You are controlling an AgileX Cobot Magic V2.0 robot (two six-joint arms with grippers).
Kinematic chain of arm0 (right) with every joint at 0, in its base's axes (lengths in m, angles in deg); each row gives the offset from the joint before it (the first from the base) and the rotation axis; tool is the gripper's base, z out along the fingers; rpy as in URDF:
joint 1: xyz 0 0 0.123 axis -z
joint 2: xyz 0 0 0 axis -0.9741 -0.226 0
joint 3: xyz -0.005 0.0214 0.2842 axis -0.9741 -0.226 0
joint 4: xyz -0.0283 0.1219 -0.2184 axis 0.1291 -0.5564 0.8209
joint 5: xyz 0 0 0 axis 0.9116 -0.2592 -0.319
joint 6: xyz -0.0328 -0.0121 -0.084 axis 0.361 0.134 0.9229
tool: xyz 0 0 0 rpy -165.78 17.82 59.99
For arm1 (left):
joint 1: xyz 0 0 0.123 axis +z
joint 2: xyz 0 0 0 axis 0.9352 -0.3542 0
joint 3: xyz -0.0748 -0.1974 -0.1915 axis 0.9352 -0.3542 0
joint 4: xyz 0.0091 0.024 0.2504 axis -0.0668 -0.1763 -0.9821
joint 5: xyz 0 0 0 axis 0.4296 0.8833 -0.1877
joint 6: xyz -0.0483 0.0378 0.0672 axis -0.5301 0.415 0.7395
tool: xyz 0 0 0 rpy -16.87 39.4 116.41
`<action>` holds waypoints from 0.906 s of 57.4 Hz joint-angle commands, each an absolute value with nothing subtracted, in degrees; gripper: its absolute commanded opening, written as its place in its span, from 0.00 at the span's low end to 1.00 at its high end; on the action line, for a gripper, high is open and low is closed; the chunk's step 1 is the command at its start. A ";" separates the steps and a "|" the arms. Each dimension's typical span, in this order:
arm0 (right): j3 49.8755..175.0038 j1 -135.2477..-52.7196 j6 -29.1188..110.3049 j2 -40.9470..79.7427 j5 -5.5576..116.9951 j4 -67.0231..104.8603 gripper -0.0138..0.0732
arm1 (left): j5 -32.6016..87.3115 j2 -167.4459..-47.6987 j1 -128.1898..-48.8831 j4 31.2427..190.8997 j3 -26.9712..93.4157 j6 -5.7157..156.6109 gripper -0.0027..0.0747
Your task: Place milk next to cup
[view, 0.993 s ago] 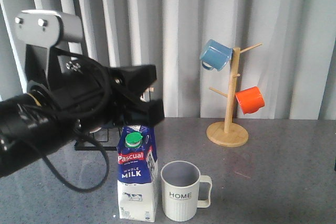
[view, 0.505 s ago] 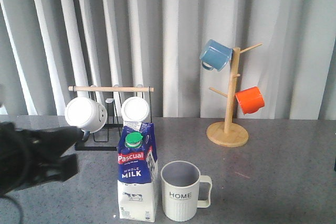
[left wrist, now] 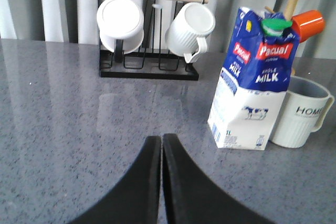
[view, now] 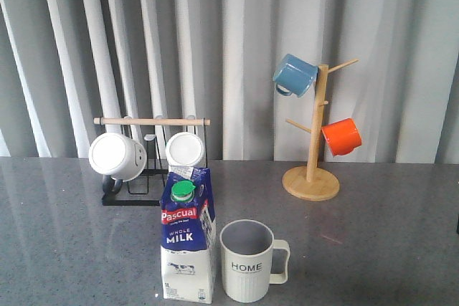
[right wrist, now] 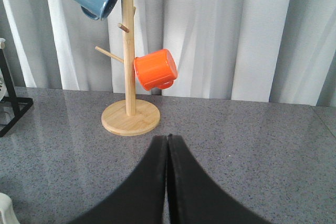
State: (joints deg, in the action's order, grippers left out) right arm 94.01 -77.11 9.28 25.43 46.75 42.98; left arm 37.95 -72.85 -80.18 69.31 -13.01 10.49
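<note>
The milk carton (view: 188,238) stands upright on the grey table, with a green cap and a red "Pascual" band. The ribbed "HOME" cup (view: 248,260) stands right beside it on its right, nearly touching. Both also show in the left wrist view: the milk (left wrist: 253,82) and the cup (left wrist: 301,110). My left gripper (left wrist: 161,138) is shut and empty, low over the table, well short of the carton. My right gripper (right wrist: 168,137) is shut and empty, facing the wooden mug tree. Neither gripper shows in the front view.
A black wire rack (view: 147,191) with a wooden bar holds two white mugs (view: 117,156) behind the carton. A wooden mug tree (view: 311,177) at the back right carries a blue mug (view: 294,74) and an orange mug (view: 341,136). Grey curtains hang behind the table.
My left arm, which filled the left of the front view a second ago, has drawn back out of that view. The milk and cup have not moved.
</note>
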 commanded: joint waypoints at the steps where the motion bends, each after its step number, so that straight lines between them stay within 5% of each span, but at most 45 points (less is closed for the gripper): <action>1: 95.98 -76.76 9.45 25.99 42.80 43.14 0.15 | 49.47 -69.09 -78.31 68.77 -17.31 10.65 0.03; 9: 95.98 -76.76 9.45 25.99 42.80 43.14 0.15 | 56.81 -63.12 -75.97 67.20 -24.39 12.96 0.03; 52: 95.98 -76.76 9.45 25.99 42.80 43.14 0.15 | 34.19 -48.43 -72.86 83.33 -24.40 35.65 0.03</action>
